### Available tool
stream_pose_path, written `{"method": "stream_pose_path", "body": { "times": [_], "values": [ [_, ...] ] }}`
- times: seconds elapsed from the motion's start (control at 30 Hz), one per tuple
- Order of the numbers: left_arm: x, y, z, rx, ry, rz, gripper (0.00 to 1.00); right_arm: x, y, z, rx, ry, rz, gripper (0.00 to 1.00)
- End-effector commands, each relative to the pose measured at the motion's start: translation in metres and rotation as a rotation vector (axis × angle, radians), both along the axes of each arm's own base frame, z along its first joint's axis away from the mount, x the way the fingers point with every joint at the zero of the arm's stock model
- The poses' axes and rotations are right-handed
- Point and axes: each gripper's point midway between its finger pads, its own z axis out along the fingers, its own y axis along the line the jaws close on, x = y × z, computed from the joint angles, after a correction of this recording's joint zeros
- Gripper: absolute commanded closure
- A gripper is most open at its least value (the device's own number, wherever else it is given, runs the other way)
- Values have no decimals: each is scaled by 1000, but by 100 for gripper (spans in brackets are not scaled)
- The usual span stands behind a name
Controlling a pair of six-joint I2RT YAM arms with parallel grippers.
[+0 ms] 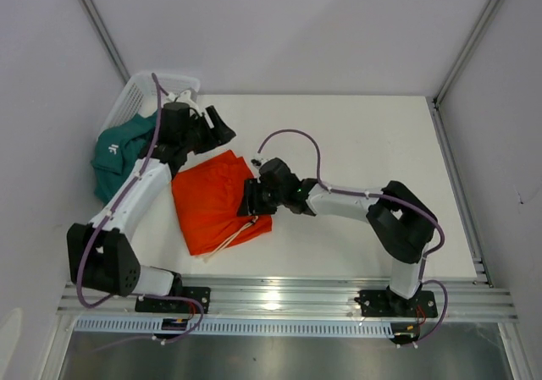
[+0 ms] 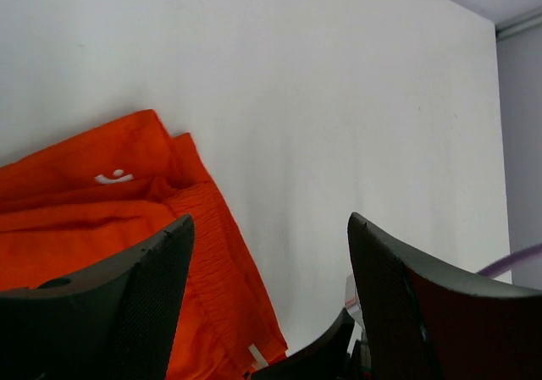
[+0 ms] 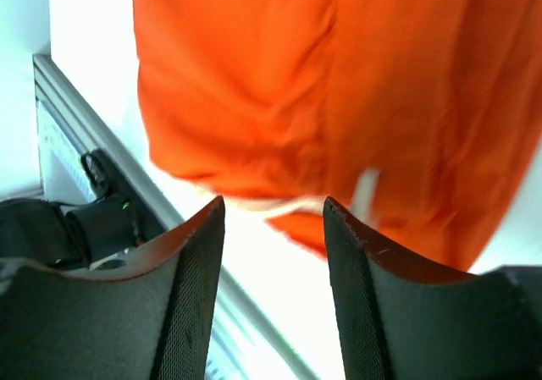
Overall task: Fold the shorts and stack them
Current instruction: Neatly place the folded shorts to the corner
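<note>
The orange shorts (image 1: 216, 201) lie folded on the white table, left of centre, with a white drawstring (image 1: 230, 240) trailing off their near edge. The teal shorts (image 1: 117, 150) hang over the basket's rim at the far left. My left gripper (image 1: 217, 129) is open just beyond the orange pair's far corner. In the left wrist view the orange shorts (image 2: 93, 219) lie below and left of the open left gripper (image 2: 271, 223), which holds nothing. My right gripper (image 1: 251, 197) is open at the orange pair's right edge. The right wrist view shows orange fabric (image 3: 322, 84) and the drawstring (image 3: 284, 204) beyond the empty right gripper (image 3: 273, 206).
A white mesh basket (image 1: 142, 92) stands at the far left corner, under the teal pair. An aluminium rail (image 1: 279, 294) runs along the table's near edge, by the arm bases. Grey walls close in on the left, far and right sides.
</note>
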Motion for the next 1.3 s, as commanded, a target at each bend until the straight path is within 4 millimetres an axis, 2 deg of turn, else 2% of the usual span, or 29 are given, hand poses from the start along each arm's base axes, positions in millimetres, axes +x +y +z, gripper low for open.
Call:
{"method": "stream_pose_path", "body": {
  "times": [0.0, 0.03, 0.07, 0.1, 0.13, 0.17, 0.2, 0.23, 0.37, 0.53, 0.57, 0.67, 0.7, 0.77, 1.0, 1.07, 1.27],
  "values": [
    [-20, 38, 5, 62, 42, 169, 25, -21, -1, 13, -34, 39, -130, 47],
    [-28, 41, 6, 60, 38, 175, 25, -18, -2, 15, -34, 37, -243, 46],
    [-30, 43, 10, 59, 29, 178, 25, -38, 3, 13, -45, 20, -264, 36],
    [-33, 44, 11, 58, 28, 178, 25, -44, 4, 27, -19, 0, -305, 24],
    [-36, 44, 15, 56, 18, 178, 25, -38, -2, 30, -21, -15, -437, 7],
    [-39, 44, 15, 56, 23, 177, 25, -42, -1, 34, -14, -22, -482, 1],
    [-42, 44, 15, 55, 27, 174, 25, -53, -1, 28, -47, -7, -507, 1],
    [-45, 46, 17, 56, 30, 177, 25, -51, 0, 30, -28, 23, -570, 0],
    [-61, 47, 28, 46, 17, 173, 25, -52, 8, 23, 34, 100, -624, 1],
    [-84, 59, 42, 48, 0, 224, 26, -54, 25, 18, 108, 188, -683, 1],
    [-89, 60, 34, 57, 22, 224, 26, -54, 27, 18, 129, 201, -696, 1],
    [-97, 63, 29, 77, 37, 223, 26, -50, 32, 13, 162, 219, -735, 0],
    [-102, 64, 25, 92, 52, 213, 27, -49, 37, 18, 180, 231, -741, 1],
    [-107, 67, 24, 106, 60, 214, 27, -51, 39, 8, 150, 252, -756, 0],
    [-123, 92, 25, 228, 46, 264, 26, -52, 41, -18, 145, 322, -844, 0],
    [-125, 103, 20, 274, 57, 303, 27, -48, 43, -26, 140, 341, -858, 0],
    [-135, 124, 9, 389, 81, 343, 27, -41, 49, -34, 160, 354, -894, 1]
  ]
}}
